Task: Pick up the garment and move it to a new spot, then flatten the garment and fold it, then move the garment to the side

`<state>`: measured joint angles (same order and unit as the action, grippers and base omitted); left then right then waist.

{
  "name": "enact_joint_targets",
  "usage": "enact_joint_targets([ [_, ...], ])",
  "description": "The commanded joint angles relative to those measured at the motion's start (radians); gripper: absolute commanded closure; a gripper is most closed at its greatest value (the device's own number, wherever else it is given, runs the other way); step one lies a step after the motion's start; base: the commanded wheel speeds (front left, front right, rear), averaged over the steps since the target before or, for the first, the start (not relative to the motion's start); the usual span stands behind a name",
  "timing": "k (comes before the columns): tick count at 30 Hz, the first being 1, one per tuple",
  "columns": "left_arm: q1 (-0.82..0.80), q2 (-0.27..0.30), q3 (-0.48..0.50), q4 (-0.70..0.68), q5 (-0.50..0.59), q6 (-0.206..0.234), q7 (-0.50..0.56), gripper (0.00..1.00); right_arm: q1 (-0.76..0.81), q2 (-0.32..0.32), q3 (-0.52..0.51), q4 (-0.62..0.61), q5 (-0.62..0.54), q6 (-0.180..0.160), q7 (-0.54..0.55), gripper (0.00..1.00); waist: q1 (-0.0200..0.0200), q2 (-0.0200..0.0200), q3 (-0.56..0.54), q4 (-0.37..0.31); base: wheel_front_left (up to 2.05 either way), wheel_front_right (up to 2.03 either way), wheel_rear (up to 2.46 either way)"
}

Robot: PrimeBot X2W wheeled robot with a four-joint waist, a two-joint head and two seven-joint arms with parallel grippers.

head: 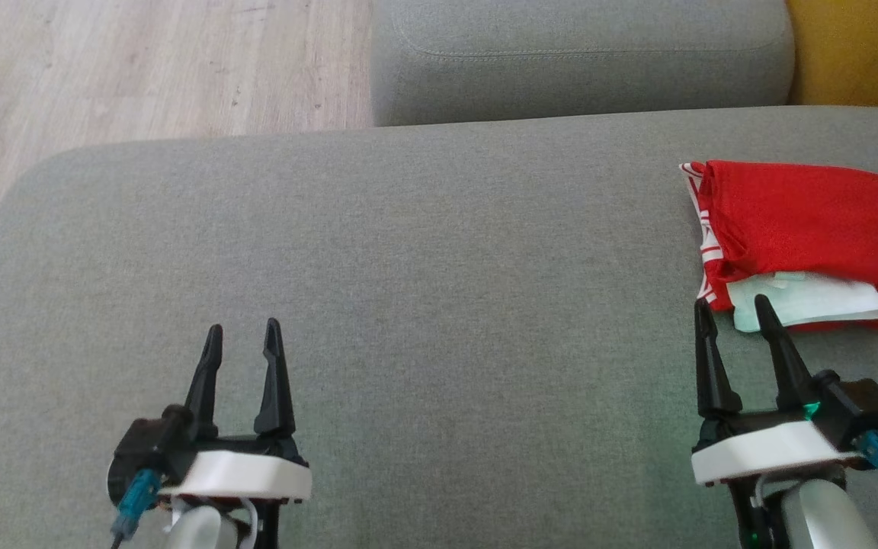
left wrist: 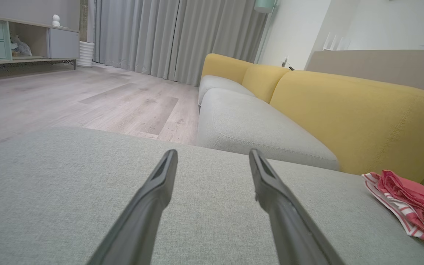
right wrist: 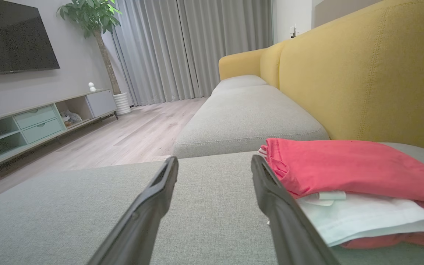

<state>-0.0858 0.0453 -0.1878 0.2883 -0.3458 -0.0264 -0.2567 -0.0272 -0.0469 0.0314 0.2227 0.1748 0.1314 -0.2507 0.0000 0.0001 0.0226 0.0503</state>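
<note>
- the garment lies folded in a flat red bundle at the right edge of the head view, a little above mid-height, and is cut off by the frame's right border.
- a red-and-white striped edge runs down its left side, and a pale white layer sticks out from under the red along its lower edge.
- it rests on the wide grey seat cushion, which spans the middle and bottom of the head view.
- the right gripper is at the lower right of the head view with its claw spread wide and nothing between the fingers.
- its tips stand just beside the garment's lower left corner. one tip overlaps the pale layer in the picture, but whether it touches the cloth i cannot tell.
- in the right wrist view the garment fills the right of the frame, partly behind the right-hand finger.
- the left gripper sits at the lower left of the head view, well apart from the garment, with its claw also wide and empty over bare cushion.
- in the left wrist view the garment shows small at the lower right edge.
- a second grey cushion lies along the top centre of the head view, with a yellow backrest in the upper right corner.
- pale wood floor fills the upper left.
- further off in the right wrist view are grey curtains at top centre, a dark screen at upper left and a potted plant beside it.
</note>
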Motion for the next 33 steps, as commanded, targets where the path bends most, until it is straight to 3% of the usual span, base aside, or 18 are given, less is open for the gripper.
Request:
enact_joint_targets([
  [1, -0.036, 0.005, 0.041, -0.027, -0.011, 0.006, -0.005, 0.00, -0.025, -0.003, 0.026, -0.035, 0.000, -0.001, -0.011, 0.00, 0.0000, -0.0001, 0.000, -0.001, 0.00, 0.00, 0.00],
  [17, -0.039, 0.005, 0.050, -0.006, -0.047, 0.029, -0.005, 0.00, -0.022, -0.003, 0.031, -0.033, 0.002, -0.001, -0.011, 0.00, 0.0000, -0.0001, -0.001, -0.005, 0.00, 0.00, 0.00],
  [18, 0.000, 0.000, 0.015, 0.022, -0.044, 0.026, 0.000, 1.00, 0.000, 0.000, 0.004, 0.000, 0.000, 0.000, 0.000, 1.00, 0.0000, -0.0001, -0.001, -0.005, 0.00, 0.00, 0.00],
  [22, 0.029, -0.001, 0.012, 0.081, -0.044, 0.026, 0.002, 1.00, 0.019, 0.001, 0.004, 0.062, 0.001, 0.000, 0.004, 1.00, 0.0000, -0.0001, -0.001, -0.006, 0.00, 0.00, 0.00],
  [33, 0.024, 0.000, 0.036, 0.072, -0.142, 0.016, 0.032, 1.00, 0.012, -0.005, 0.000, 0.057, 0.122, 0.000, 0.027, 1.00, 0.0000, -0.0001, -0.002, -0.009, 0.00, 0.00, 0.00],
])
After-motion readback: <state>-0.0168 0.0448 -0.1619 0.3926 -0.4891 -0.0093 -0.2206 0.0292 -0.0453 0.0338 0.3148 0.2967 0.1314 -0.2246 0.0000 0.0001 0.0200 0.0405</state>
